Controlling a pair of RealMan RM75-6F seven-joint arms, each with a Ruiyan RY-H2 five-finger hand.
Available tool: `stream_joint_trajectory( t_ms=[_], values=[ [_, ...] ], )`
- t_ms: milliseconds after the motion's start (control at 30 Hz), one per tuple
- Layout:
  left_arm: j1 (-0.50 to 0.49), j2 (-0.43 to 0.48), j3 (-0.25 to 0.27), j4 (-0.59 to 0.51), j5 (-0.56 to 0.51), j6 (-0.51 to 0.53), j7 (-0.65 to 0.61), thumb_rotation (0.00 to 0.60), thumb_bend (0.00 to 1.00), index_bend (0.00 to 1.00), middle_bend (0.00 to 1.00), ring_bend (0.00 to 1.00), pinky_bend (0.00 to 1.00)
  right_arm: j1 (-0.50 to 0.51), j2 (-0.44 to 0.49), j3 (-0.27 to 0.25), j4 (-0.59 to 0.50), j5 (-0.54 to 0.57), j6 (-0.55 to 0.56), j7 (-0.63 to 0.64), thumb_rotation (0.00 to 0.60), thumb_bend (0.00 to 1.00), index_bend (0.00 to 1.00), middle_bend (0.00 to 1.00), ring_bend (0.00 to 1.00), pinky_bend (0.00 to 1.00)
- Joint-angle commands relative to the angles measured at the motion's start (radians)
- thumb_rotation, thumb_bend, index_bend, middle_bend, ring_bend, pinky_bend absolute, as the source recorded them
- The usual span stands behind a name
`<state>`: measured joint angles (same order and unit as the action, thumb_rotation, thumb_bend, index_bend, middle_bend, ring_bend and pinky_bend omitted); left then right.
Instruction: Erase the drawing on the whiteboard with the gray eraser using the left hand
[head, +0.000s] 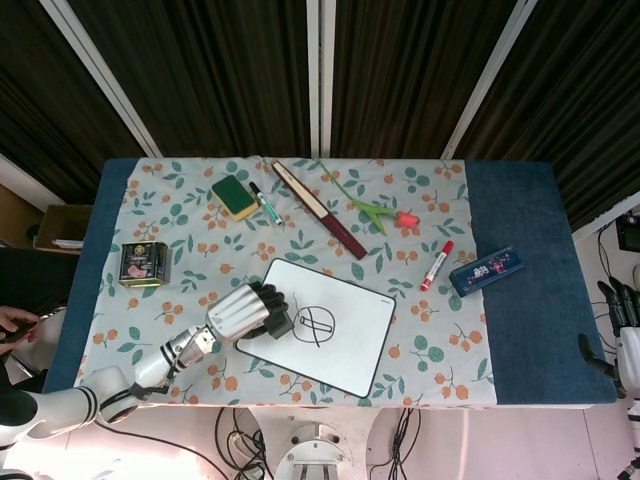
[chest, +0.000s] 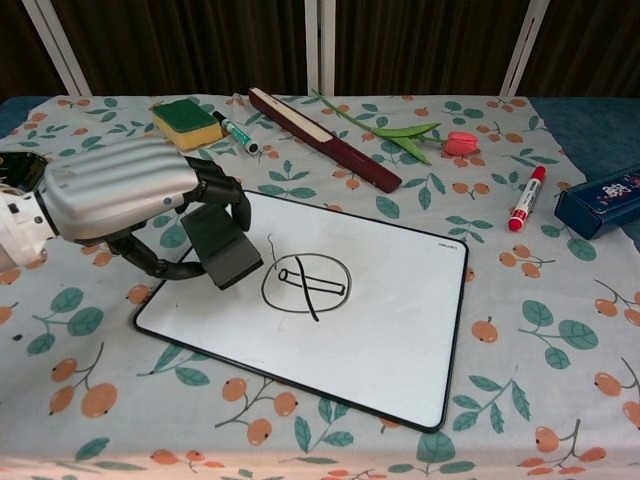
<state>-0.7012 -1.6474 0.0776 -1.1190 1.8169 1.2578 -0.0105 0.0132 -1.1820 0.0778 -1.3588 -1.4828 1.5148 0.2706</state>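
The left hand (chest: 125, 195) grips the eraser (chest: 222, 247), tilted, on the board's (chest: 400, 340) left part, just beside the drawing (chest: 305, 284). Lay it flat, then rub right.

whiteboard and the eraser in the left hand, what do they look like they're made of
Whiteboard: smooth, white, probably coated panel with a thin dark rim, likely plastic. Gray eraser: a dark matte block, possibly felt or foam, though its texture is too fine to tell; the left hand grips it.

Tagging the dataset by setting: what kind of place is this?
Likely a robot lab teleop bench: a staged table with a floral tablecloth, dark curtains behind, cables on the floor, and assorted props such as the whiteboard and red marker.
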Motion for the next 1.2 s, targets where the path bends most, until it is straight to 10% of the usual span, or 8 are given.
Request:
stream_joint_trajectory(
  t_ms=[33, 1200],
  values=[
    [0.003, -0.010, -0.002, 0.014, 0.008, 0.018, 0.004, 0.600, 0.34, 0.70, 0.60, 0.46, 0.57, 0.000, -0.001, 0.000, 0.001, 0.000, -0.001, 0.001, 0.600, 0.29, 0.00, 0.00, 0.00, 0.00],
    [-0.033, -0.011, 0.070, -0.127, 0.124, -0.093, 0.379, 0.600, 0.36, 0.78, 0.68, 0.53, 0.64, 0.001, -0.011, -0.001, 0.036, 0.004, -0.009, 0.035, 0.600, 0.29, 0.00, 0.00, 0.00, 0.00]
  ],
)
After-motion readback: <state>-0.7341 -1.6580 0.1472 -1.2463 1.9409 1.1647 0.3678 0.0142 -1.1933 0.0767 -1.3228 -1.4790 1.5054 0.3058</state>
